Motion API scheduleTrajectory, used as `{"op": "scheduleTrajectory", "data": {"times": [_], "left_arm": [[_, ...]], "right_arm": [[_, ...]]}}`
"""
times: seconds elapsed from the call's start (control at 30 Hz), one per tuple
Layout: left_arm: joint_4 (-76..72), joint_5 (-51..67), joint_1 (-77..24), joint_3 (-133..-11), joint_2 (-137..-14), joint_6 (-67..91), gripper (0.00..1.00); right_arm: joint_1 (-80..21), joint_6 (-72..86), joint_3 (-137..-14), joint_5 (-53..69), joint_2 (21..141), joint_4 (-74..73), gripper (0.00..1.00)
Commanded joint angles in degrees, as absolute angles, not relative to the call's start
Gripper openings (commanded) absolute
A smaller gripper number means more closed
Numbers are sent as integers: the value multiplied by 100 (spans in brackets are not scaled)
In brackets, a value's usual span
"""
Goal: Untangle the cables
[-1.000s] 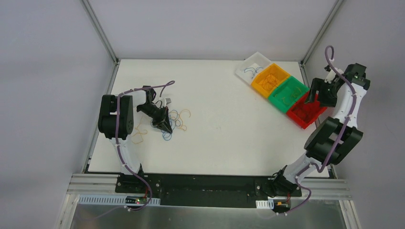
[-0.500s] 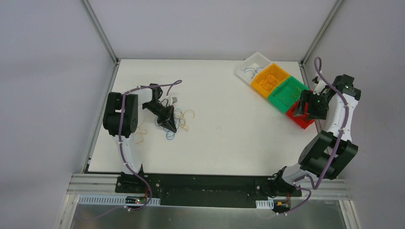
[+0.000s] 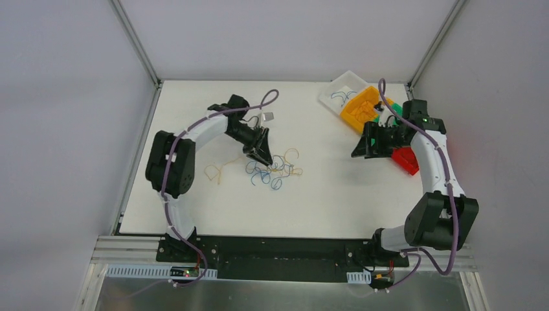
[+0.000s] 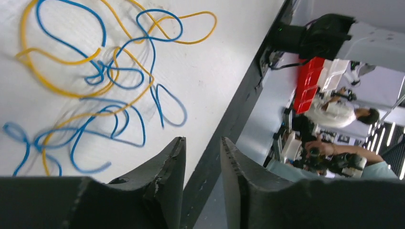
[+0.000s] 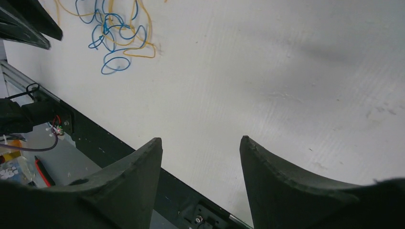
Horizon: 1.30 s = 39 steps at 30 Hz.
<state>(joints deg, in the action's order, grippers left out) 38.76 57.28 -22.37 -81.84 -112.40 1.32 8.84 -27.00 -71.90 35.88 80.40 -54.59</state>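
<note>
On the left of the desk [image 3: 194, 207] we see one yellow cable [image 3: 217, 172] lying apart from the rest. Our left gripper [image 3: 263, 154] is at the far edge of the tangled blue and yellow cables [image 3: 272, 170], its fingers narrowly parted with nothing between them. Well to the right, our right gripper [image 3: 361, 148] is spread wide and empty, just in front of the coloured bins [image 3: 353, 110].

Left gripper [image 4: 202, 141] sits low in shot, jaws a narrow gap apart, nothing between them; above and left of it the cables [image 4: 101, 72] sprawl, blue and yellow loops crossing on the white table [image 4: 212, 62], none touching it
</note>
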Motion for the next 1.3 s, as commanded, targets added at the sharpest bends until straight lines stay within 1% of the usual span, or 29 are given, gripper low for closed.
{"op": "scheduleTrajectory", "data": {"times": [0.0, 0.07, 0.13, 0.27, 0.37, 0.43, 0.53, 0.67, 0.73, 0.8, 0.87, 0.9, 1.03, 1.07, 1.1, 1.13, 1.23, 1.27], "left_arm": [[3946, 6018, -1386, -7683, -10254, 302, 36], [3951, 5831, -1060, -7389, -10140, 317, 41], [3980, 5597, -874, -7195, -10094, 300, 43], [3986, 5299, -834, -7098, -10142, 335, 47], [3954, 5205, -884, -7198, -10271, 395, 50], [3863, 5119, -997, -7252, -10363, 379, 52], [3630, 5129, -1241, -7323, -10592, 520, 53], [3069, 5256, -1513, -7340, -10957, 1024, 54], [2801, 5283, -1633, -7360, -11150, 1274, 56], [2551, 5323, -1766, -7378, -11310, 1478, 58], [2335, 5334, -1889, -7381, -11446, 1608, 59], [2263, 5324, -1957, -7401, -11534, 1651, 59], [2171, 5081, -2208, -7496, -11784, 1675, 59], [2179, 4985, -2258, -7489, -11827, 1671, 57], [2197, 4869, -2259, -7470, -11858, 1658, 54], [2299, 4727, -2247, -7464, -11883, 1615, 47], [2718, 4276, -2123, -7357, -11820, 1174, 14], [2815, 4161, -2020, -7271, -11760, 1067, 8]], "right_arm": [[215, -2249, -6968, 3881, 8048, -4921, 63], [-192, -2058, -6841, 3829, 8151, -4609, 63], [-637, -1885, -6753, 3773, 8304, -4263, 65], [-1557, -1599, -6787, 3554, 8826, -3496, 68], [-2126, -1630, -6858, 3449, 9217, -3139, 68], [-2346, -1709, -6893, 3351, 9468, -2952, 68], [-2509, -1637, -6895, 3402, 9814, -2589, 66], [-2652, -1624, -6869, 3595, 10157, -2256, 64], [-2713, -1629, -6811, 3584, 10274, -2077, 62], [-2742, -1601, -6786, 3597, 10419, -1956, 57], [-2759, -1535, -6803, 3594, 10530, -1895, 49], [-2758, -1504, -6810, 3607, 10563, -1898, 44], [-2760, -1483, -6873, 3619, 10570, -2038, 13], [-2747, -1521, -6947, 3592, 10553, -2171, 4], [-2730, -1528, -7011, 3549, 10510, -2324, 0], [-2649, -1534, -7064, 3517, 10450, -2482, 0], [-2267, -1563, -7175, 3548, 10131, -3008, 0], [-2106, -1614, -7189, 3569, 9992, -3191, 0]]}}
